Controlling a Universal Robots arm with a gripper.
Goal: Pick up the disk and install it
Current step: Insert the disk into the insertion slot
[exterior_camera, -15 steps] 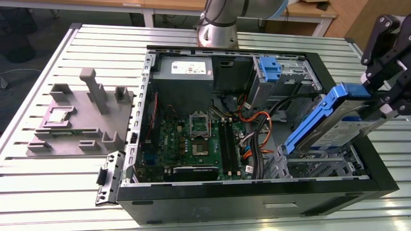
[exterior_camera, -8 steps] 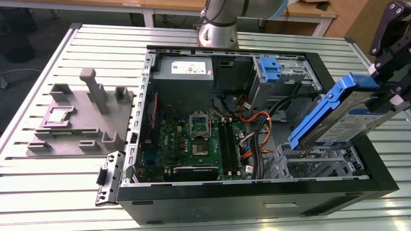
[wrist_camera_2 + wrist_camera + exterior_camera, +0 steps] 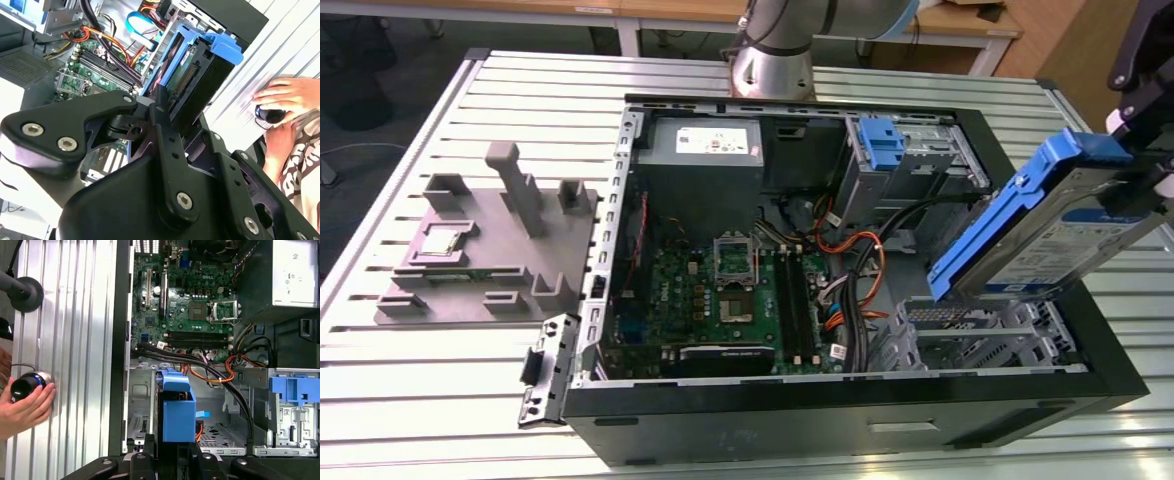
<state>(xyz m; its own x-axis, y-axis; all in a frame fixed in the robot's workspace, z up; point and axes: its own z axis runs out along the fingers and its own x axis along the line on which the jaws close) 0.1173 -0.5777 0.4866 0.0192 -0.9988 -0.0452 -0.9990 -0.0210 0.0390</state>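
The disk, a silver-grey drive in blue carrier rails, hangs tilted above the front corner of the open computer case at the exterior view's right. My gripper is shut on its upper end. Its lower end points down toward the metal drive cage without touching it. In the second wrist view the black fingers clamp the disk from both sides. In the first wrist view the disk is seen end-on above the drive cage, with my gripper around it.
Inside the case lie the motherboard, orange and black cables, a grey power-supply box and a blue bracket in the rear bay. A grey fixture stands at the exterior view's left. A person's hand rests by a black knob.
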